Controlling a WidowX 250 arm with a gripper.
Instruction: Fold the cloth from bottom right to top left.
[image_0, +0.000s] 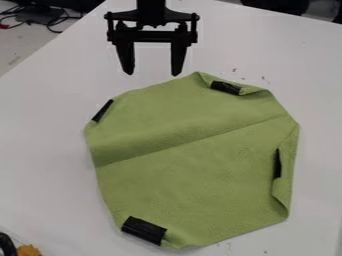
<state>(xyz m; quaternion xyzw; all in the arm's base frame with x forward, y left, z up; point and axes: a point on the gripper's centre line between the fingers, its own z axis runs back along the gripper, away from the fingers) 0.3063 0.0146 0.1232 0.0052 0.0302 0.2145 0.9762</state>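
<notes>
Green cloth perhaps partly hides the rightmost black strip.

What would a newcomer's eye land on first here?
The big green fabric cloth spread across the white table, with dark strips at its folded-in edges. Next, the black two-fingered end effector hanging open just beyond the cloth's far edge, near the top of the view.

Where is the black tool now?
In the camera view, the tool hangs near the top, left of centre, by the upper edge of the green cloth.
</notes>
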